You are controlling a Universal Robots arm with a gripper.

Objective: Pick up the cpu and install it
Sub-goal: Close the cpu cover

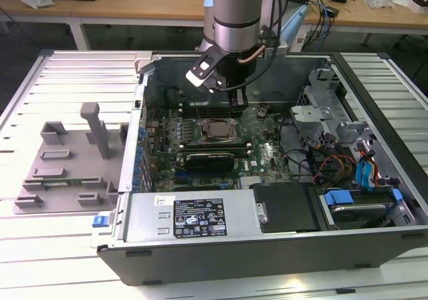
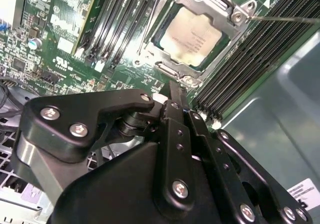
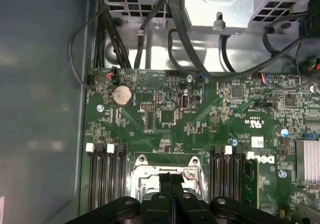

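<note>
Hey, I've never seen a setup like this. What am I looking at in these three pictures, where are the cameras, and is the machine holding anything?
It is a robot arm working over an open computer case that lies on a slatted table. The exterior view comes from a camera off the arm. Both wrist views come from cameras riding on the arm, looking past its black gripper at the green circuit board. The cpu, a silvery square chip, lies in its socket on that board, close to the gripper. The gripper's fingers are shut together and hold nothing. On the exterior view's left, a grey plastic tray sits on the table.
</note>
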